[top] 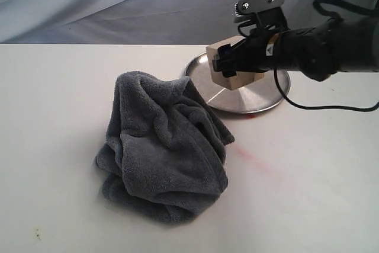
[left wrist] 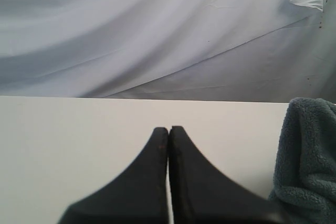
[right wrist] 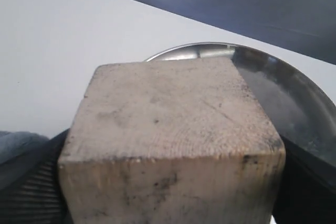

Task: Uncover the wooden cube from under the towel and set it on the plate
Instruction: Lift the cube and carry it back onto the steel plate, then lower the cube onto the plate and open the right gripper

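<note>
Exterior view: right claw [top: 228, 63] clamped on the wooden cube [top: 238, 81], held above the plate [top: 260, 102] rim just beneath it. In front of the claw and to its left, the towel [top: 160, 146] lies crumpled on the bench [top: 308, 194]. Uncovering looks done; lowering and release remain. Left claw [left wrist: 168, 135] is together.

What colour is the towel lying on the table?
The towel is plain blue-grey with no pattern. It shows best in the exterior view.
</note>
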